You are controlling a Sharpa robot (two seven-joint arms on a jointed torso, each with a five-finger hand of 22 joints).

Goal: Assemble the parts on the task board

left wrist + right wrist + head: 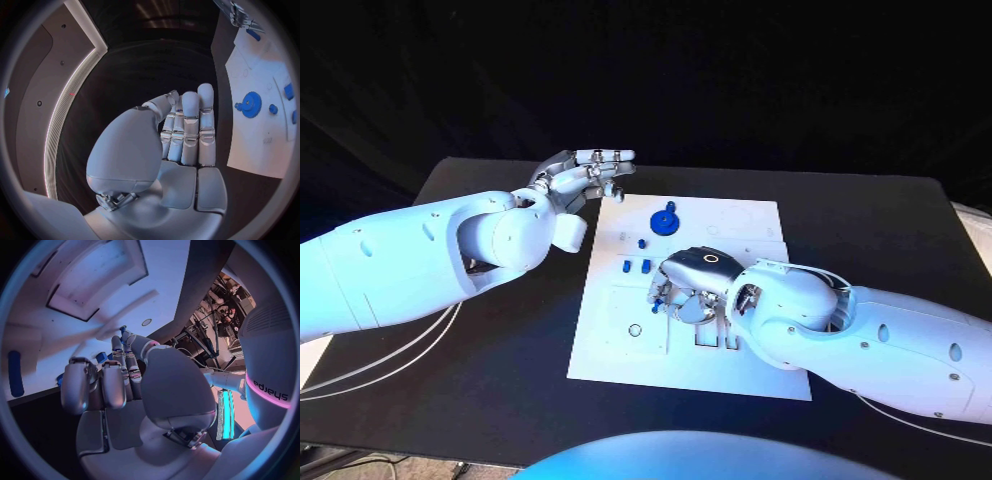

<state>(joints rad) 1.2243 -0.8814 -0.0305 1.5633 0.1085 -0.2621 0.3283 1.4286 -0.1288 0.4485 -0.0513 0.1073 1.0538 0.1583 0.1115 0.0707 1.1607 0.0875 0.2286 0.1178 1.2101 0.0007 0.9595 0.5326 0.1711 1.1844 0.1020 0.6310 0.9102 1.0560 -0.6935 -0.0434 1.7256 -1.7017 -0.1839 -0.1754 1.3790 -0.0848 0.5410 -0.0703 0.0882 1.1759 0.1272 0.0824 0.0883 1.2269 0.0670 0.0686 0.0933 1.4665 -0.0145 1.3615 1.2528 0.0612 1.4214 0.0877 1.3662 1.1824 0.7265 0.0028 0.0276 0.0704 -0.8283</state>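
I see the flat white rectangular task board (678, 352) lying in the middle of the black worktop (877, 215). My left hand (577, 181) hovers over the worktop just beside the board's far left corner; its fingers (190, 131) are straight and pressed together side by side, and they hold nothing. My right hand (689, 285) is low over the middle of the board, palm down, with the fingers (103, 382) curled toward the surface. A small blue piece (655, 299) shows at the fingertips, but I cannot tell if the hand pinches it or only touches it. A round blue toothed gear part (666, 219) lies on the far part of the board, apart from both hands. Three small blue pieces (638, 266) lie between the gear and the right hand.
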